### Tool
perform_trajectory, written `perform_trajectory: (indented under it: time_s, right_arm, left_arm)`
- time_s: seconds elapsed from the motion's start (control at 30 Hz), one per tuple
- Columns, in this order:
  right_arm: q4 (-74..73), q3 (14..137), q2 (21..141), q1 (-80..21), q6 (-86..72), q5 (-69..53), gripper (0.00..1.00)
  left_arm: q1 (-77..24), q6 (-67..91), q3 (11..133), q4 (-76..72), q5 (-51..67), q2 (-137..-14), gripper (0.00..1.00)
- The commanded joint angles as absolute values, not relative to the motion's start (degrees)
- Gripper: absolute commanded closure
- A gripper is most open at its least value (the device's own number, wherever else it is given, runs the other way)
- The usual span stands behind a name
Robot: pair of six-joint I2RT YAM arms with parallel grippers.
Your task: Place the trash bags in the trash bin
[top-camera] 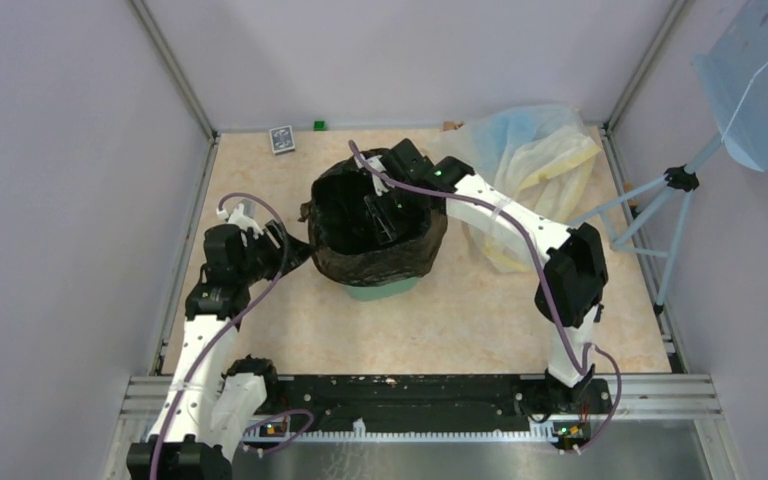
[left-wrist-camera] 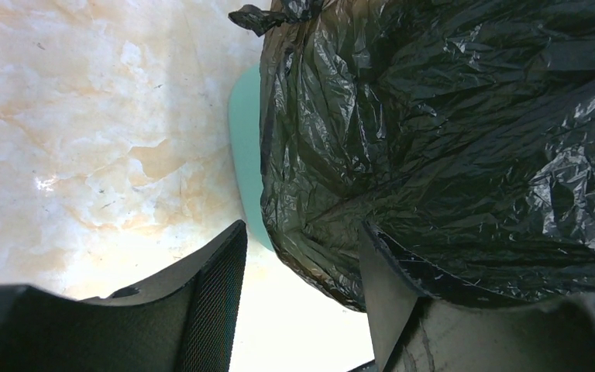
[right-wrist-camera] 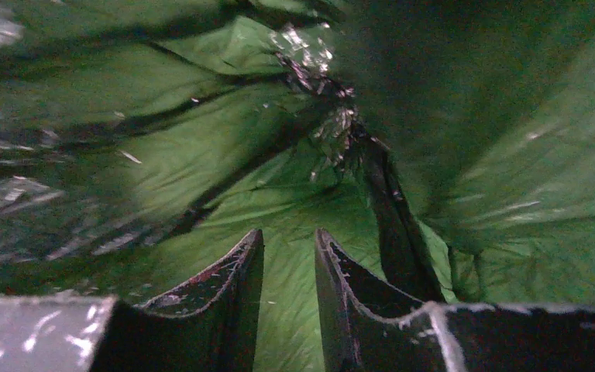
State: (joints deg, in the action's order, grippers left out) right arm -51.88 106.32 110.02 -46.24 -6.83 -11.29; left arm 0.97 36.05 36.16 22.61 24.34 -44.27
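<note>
Okay, top view first: trash bin sits mid-frame on the table. The trash bag is draped over its rim and hangs down the outside. Only a strip of mint wall shows under the black skirt at the lower edge. The bag mouth faces up, open.

Right arm reaches from the upper right and dips into that mouth, so the right jaws are inside the bag-lined bin. On the right wrist view I see the right jaws narrowly parted with nothing between them, just greenish lining beyond the gap. A twisted black fold of the bag hangs above and slightly right of the tips, apart from them.

Left arm is at the left of the bin, with the left jaws pointed at the bag's outer skirt. On the left wrist view the left jaws stand wide apart.
- The bag fills the right half of the frame.
- Its lower bulge sits in the gap, seemingly against the finger at lower right and clear of the one at lower left. It is not clamped.
- The bin wall shows just left of the bag, with the table further left.

Pale plastic heap lies at upper right behind the right arm. Blue perforated panel is in the top right corner.
</note>
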Motion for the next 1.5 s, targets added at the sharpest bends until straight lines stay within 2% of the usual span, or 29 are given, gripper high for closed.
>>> perform_trajectory:
  time_s: [0.0,0.1,0.37,0.5,0.7,0.87,1.13,1.37,1.47]
  right_arm:
    - [-42.67,101.38,104.1,-42.58,-11.53,-17.59,0.69]
    - [-43.23,101.39,104.86,-41.59,-11.45,-17.93,0.67]
    - [-44.35,104.19,101.55,-41.57,-11.07,-23.4,0.5]
    - [-46.72,108.2,99.78,-41.57,-10.61,-23.99,0.47]
    - [-47.33,112.39,97.45,-38.79,-11.8,-28.2,0.47]
    - [-42.98,111.41,93.66,-32.03,-15.59,-33.4,0.47]
    - [-24.62,98.36,91.2,-16.53,-28.85,-41.95,0.5]
    - [-19.91,91.84,93.97,-15.06,-30.09,-43.85,0.48]
    - [-14.81,87.3,93.7,-14.47,-32.71,-46.71,0.55]
  left_arm:
    - [0.96,34.45,39.49,22.35,23.04,-44.45,0.39]
    - [0.97,34.2,39.85,22.3,22.68,-45.02,0.39]
    - [0.96,36.15,33.95,14.91,25.32,-49.92,0.4]
    - [0.91,37.35,32.93,11.31,27.09,-52.38,0.41]
    - [0.96,38.12,31.99,6.53,29.73,-56.62,0.47]
    - [0.95,38.75,31.99,4.65,31.19,-58.66,0.49]
    - [0.96,39.38,32.97,9.45,23.11,-55.02,0.5]
    - [1.44,39.56,36.76,11.91,21.71,-53.38,0.49]
    - [1.78,39.17,39.45,12.64,21.6,-53.91,0.48]
